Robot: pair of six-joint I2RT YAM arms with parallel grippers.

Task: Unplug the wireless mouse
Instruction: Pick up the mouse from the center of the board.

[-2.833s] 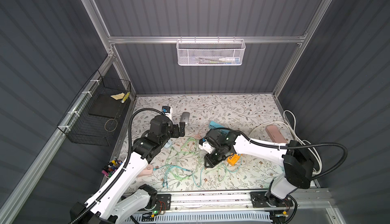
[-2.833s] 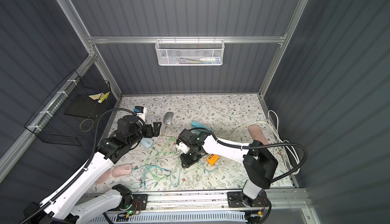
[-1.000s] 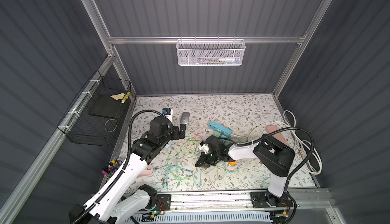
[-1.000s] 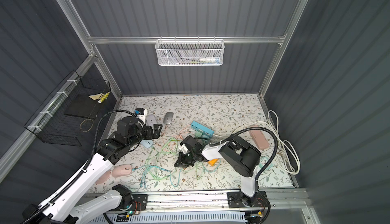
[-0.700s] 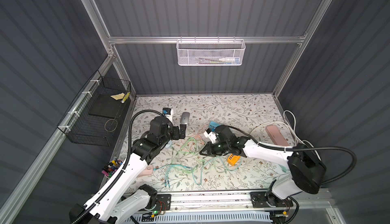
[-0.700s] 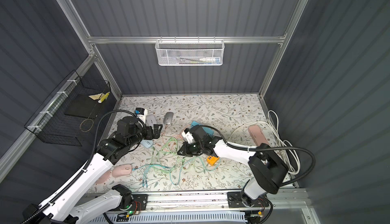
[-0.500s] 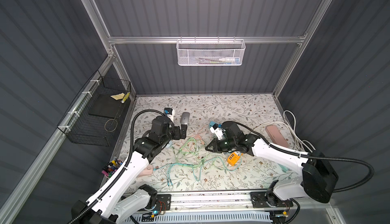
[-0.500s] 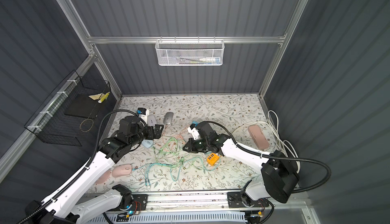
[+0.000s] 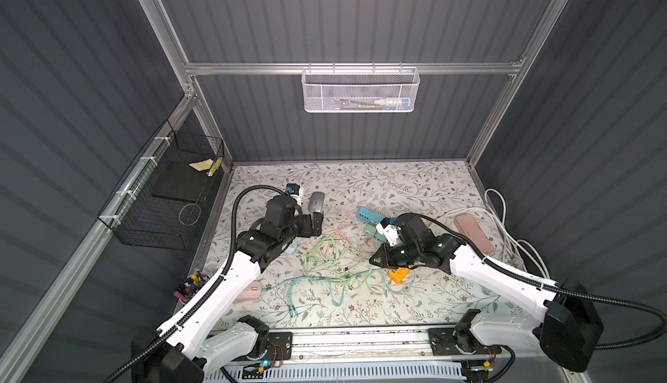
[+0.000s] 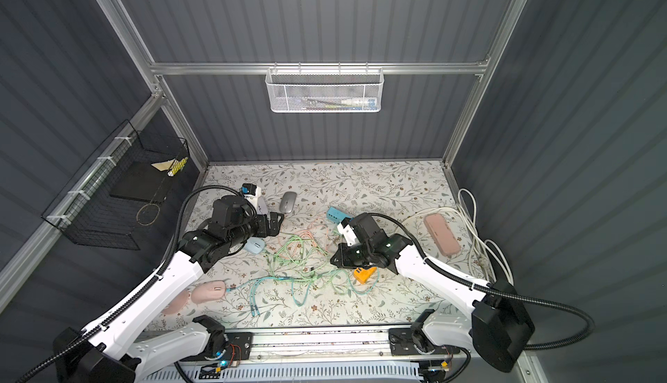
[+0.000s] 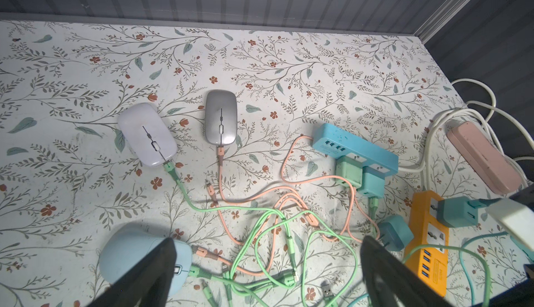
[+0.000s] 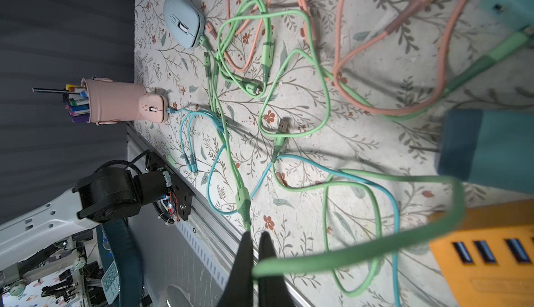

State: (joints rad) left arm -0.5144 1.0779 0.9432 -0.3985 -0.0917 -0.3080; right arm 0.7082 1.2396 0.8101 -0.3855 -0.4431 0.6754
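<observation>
Several wireless mice lie on the floral mat, each with a cable plugged in. The grey mouse (image 11: 221, 117) has a salmon cable and the white mouse (image 11: 147, 139) a green one. The light blue mouse (image 11: 127, 250) (image 10: 254, 245) also has a green one, and the pink mouse (image 12: 153, 108) a teal one. My left gripper (image 11: 267, 242) (image 9: 313, 223) hangs open above the light blue mouse and the cable tangle. My right gripper (image 12: 255, 234) (image 10: 334, 260) is shut on a green cable (image 12: 346, 250), lifted off the mat. A loose green USB plug (image 12: 283, 124) lies on the mat.
A blue power strip (image 11: 355, 149) with green and teal adapters, an orange strip (image 11: 427, 233) and a pink strip (image 11: 485, 155) with white cord sit to the right. A pink pen cup (image 12: 112, 104) stands at the front left edge. Wire baskets hang on the walls.
My right arm has swung its elbow out to the right and drawn its gripper back, dragging the green cables. The left arm has barely moved.
</observation>
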